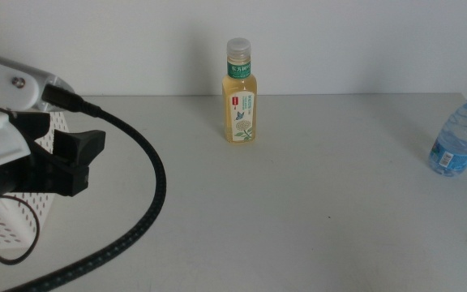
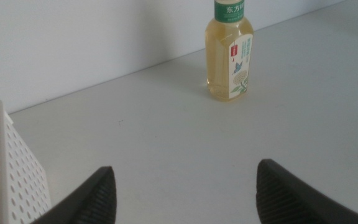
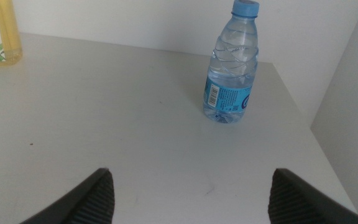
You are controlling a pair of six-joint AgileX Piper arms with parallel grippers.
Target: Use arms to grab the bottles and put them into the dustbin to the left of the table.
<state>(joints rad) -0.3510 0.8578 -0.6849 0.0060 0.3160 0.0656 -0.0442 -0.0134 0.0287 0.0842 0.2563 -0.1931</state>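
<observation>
The tea bottle point(image 1: 239, 91) is seen upright at the back of the tabletop point(image 1: 298, 211), and everything else is placed from it. The white dustbin point(image 1: 14, 212) lies well to its left, with the left pincer point(image 1: 75, 162) held up just to the right of it, jaws spread and empty. The water bottle point(image 1: 460, 134) stands upright far to its right. The right pincer point(image 3: 191, 199) is spread, empty, near that water bottle.

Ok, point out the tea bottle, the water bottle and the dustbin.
tea bottle point(image 1: 240, 109): middle view, on its green-white label.
water bottle point(image 3: 230, 96): right wrist view, on its blue label.
dustbin point(image 2: 18, 180): left wrist view, on its perforated white wall.
</observation>
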